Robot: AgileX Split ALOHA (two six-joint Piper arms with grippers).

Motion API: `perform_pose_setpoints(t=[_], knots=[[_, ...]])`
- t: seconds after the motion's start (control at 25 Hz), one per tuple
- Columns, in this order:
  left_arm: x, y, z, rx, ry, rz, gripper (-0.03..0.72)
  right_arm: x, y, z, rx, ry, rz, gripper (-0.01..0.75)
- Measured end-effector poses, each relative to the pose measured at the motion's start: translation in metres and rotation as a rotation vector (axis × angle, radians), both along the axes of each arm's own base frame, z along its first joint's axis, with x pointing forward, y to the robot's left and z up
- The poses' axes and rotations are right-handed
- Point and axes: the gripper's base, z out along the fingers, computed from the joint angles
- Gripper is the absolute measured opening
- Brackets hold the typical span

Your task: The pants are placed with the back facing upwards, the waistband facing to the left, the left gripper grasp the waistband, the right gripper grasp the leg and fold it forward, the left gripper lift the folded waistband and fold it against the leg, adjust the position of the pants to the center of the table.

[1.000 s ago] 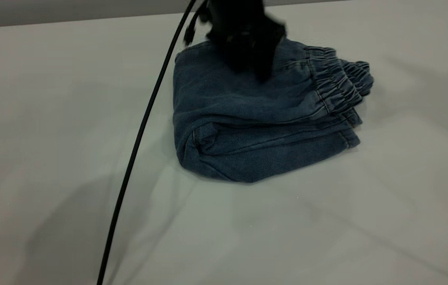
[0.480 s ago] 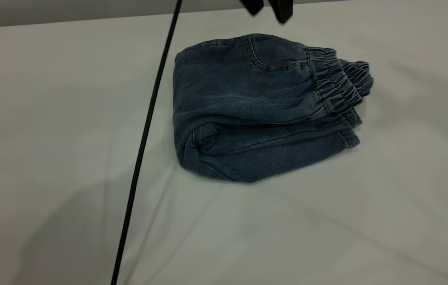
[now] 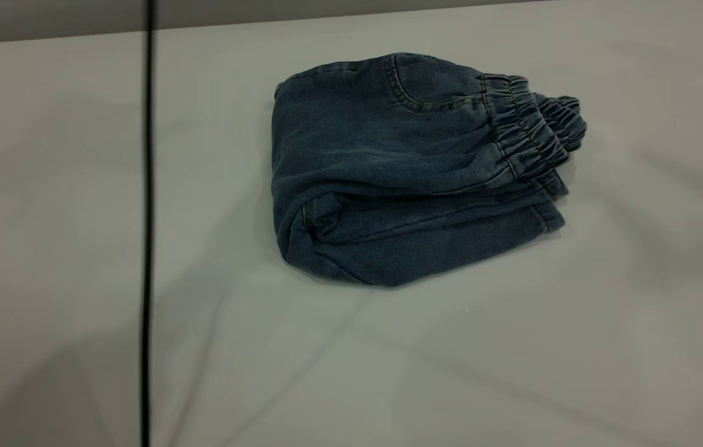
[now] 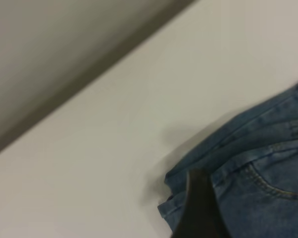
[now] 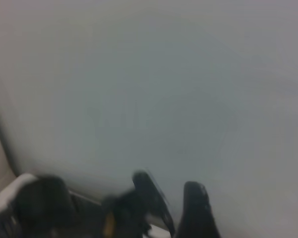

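pants (image 3: 413, 174) folded into a compact blue denim bundle on the white table (image 3: 513, 372), ruched waistband (image 3: 531, 133) on top at the bundle's right end.

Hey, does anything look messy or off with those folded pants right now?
Slightly. The pants lie folded on the table, but the edges don't line up: the waistband overhangs the lower layers and the near corner bulges. No gripper touches them; a black cable hangs to the left.
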Motion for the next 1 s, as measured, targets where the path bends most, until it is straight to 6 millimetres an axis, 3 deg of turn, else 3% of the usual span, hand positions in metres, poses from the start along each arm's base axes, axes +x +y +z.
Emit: perform_pose_setpoints(t=[0.24,0.44,0.76,1.0], knots=[[-0.044,0.028,0.069,-0.068,-0.083,0.017,0.464,-0.065,-0.007,-0.004,-0.006,0.001,0.006,0.425],[-0.090,0.057,0.104,-0.126,-0.095,0.050,0.464,-0.129,-0.014,-0.019,-0.001,-0.011,0.006,0.425],[-0.180,0.110,0.121,-0.194,-0.054,0.080,0.464,-0.212,-0.023,-0.069,0.016,-0.006,0.002,0.425],[-0.245,0.152,0.114,-0.199,-0.069,0.075,0.464,-0.248,-0.029,-0.115,0.014,0.012,-0.013,0.425]])
